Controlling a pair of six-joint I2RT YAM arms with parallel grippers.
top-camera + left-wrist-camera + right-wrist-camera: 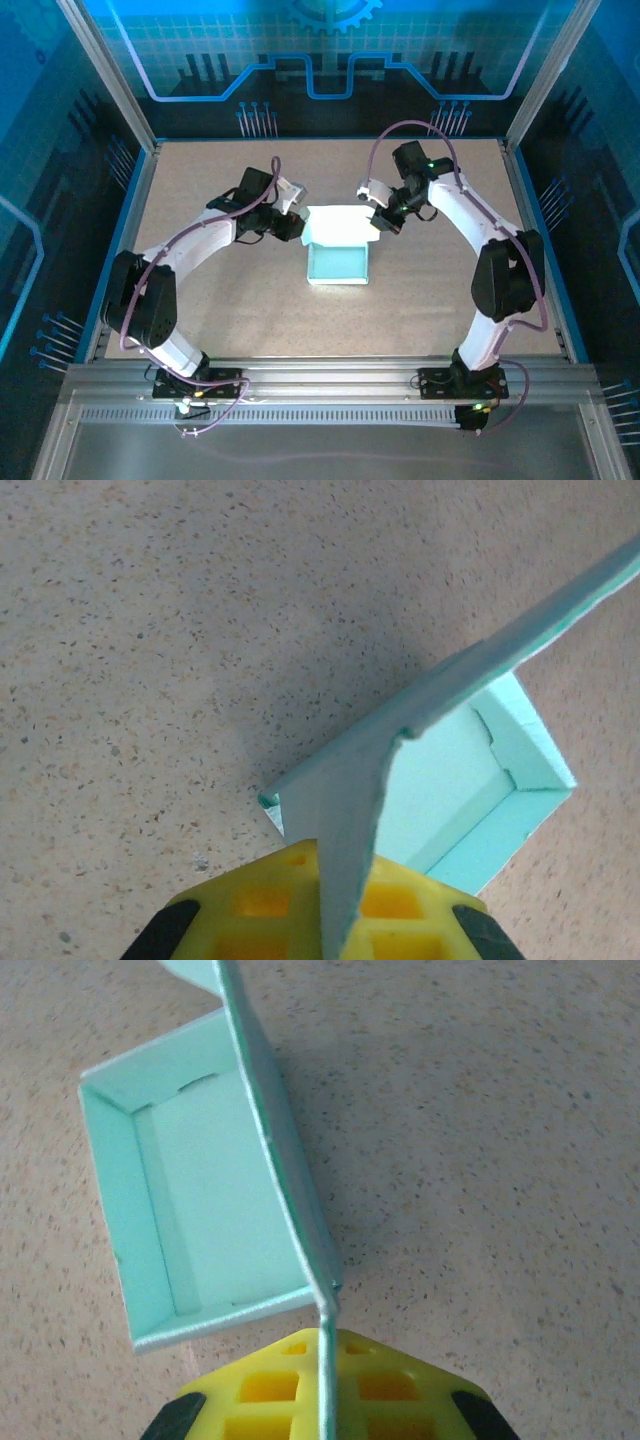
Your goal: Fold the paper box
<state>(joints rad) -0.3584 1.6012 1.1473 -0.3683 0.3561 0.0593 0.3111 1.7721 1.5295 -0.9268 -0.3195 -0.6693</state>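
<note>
The paper box (337,264) is a pale mint shallow tray in the middle of the table, with a raised flap (340,225) along its far side. My left gripper (297,226) is shut on the flap's left end. In the left wrist view the card (350,810) runs edge-on between the yellow fingers (262,905) of the gripper (340,905), with the open tray (455,780) behind. My right gripper (379,221) is shut on the flap's right end. There the thin card edge (300,1220) is pinched at my gripper (325,1385), beside the tray's inside (205,1195).
The speckled beige tabletop (220,310) lies around the box, bounded by blue side walls and a metal frame (320,375) at the near edge. Both arms bend inward from their bases towards the box.
</note>
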